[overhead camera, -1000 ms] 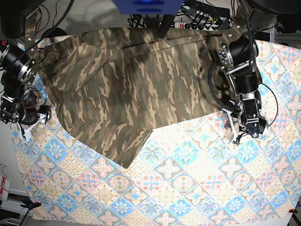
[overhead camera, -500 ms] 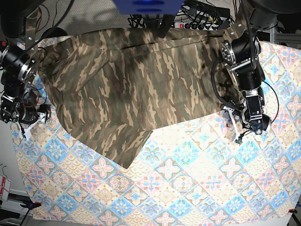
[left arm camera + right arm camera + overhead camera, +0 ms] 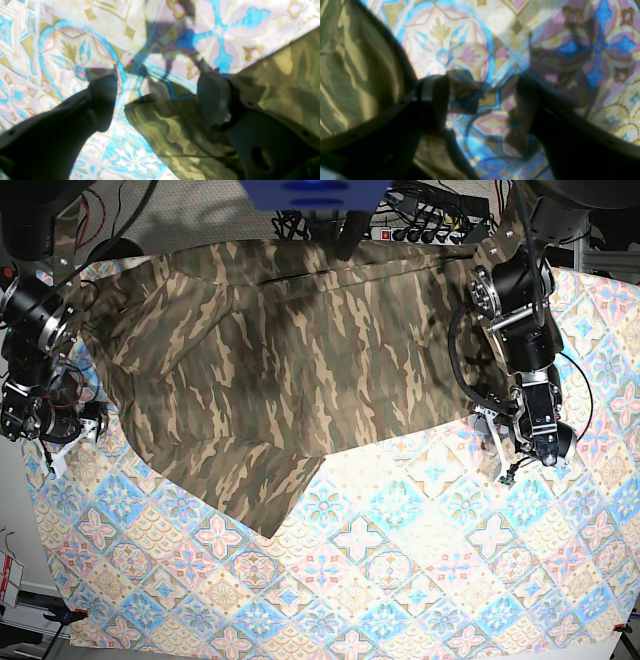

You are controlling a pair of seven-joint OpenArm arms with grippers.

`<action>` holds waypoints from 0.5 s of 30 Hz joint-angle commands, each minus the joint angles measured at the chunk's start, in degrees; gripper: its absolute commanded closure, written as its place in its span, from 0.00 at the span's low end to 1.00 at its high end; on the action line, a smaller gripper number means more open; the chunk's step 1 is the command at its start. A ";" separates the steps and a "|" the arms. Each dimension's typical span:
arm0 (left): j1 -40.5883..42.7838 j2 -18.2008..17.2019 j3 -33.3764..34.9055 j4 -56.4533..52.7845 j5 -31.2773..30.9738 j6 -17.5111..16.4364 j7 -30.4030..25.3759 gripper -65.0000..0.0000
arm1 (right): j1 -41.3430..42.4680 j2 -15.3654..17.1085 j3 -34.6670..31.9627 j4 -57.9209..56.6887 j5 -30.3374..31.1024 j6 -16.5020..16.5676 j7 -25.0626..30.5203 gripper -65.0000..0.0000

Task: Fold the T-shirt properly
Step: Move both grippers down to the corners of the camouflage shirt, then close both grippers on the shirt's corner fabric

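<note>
Covering the whole table, the tile-patterned cloth (image 3: 400, 580) in blue, pink and cream is the largest thing in sight, and the T-shirt (image 3: 290, 350) lies spread across its upper half, one flap of camouflage reaching down toward the middle of the base view. At that view's right edge of the shirt hangs the left gripper (image 3: 155, 100), low over the table with its jaws spread wide — a pointed corner of the T-shirt lies between the two fingers (image 3: 215, 97), and the right-hand finger rests over camouflage fabric, though nothing is pinched. At the opposite side, by the shirt's sleeve edge, the right gripper (image 3: 482, 100) sits close above the patterned cloth, its jaws parted with bare tile print between them; the shirt fills the space just left of its left finger in the wrist view — blurred, so contact cannot be told.
</note>
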 commanded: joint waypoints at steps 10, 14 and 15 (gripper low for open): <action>0.29 0.30 0.08 2.71 0.87 -0.12 0.98 0.24 | 1.19 1.13 0.02 0.68 0.19 0.17 0.05 0.37; 1.44 1.44 0.08 7.37 2.19 -0.12 1.16 0.24 | 1.28 1.13 0.02 0.68 0.19 0.17 0.05 0.37; 1.44 1.53 0.08 8.16 3.69 -0.12 1.25 0.24 | 1.28 1.13 0.02 0.68 0.19 0.17 0.05 0.37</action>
